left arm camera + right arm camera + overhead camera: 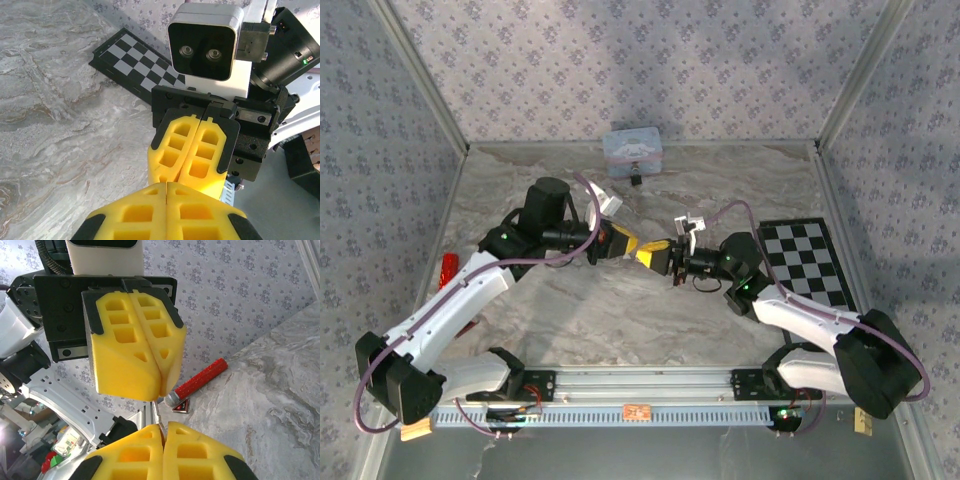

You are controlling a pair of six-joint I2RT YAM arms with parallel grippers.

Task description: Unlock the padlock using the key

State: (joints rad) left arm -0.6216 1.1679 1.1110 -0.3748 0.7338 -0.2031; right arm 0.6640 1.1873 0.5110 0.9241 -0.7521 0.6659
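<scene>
My two yellow-padded grippers meet tip to tip above the table's middle, left gripper [638,250] and right gripper [654,256]. In the right wrist view the key [158,414], a thin silvery sliver, rises out of the seam of my right gripper [163,426], which is shut on it. The key's upper end touches the tips of the shut left gripper [158,391]; whether those pinch it I cannot tell. From the left wrist camera, the left gripper [166,184] is shut and hides the key. The small black padlock [635,180] lies at the back, in front of the pale blue tin [631,149].
A black-and-white checkerboard mat [807,262] lies on the right of the marble table [620,320]. A red-handled tool with a silver end [199,381] and a small red triangular piece [181,406] lie by the left wall. Patterned walls close in three sides.
</scene>
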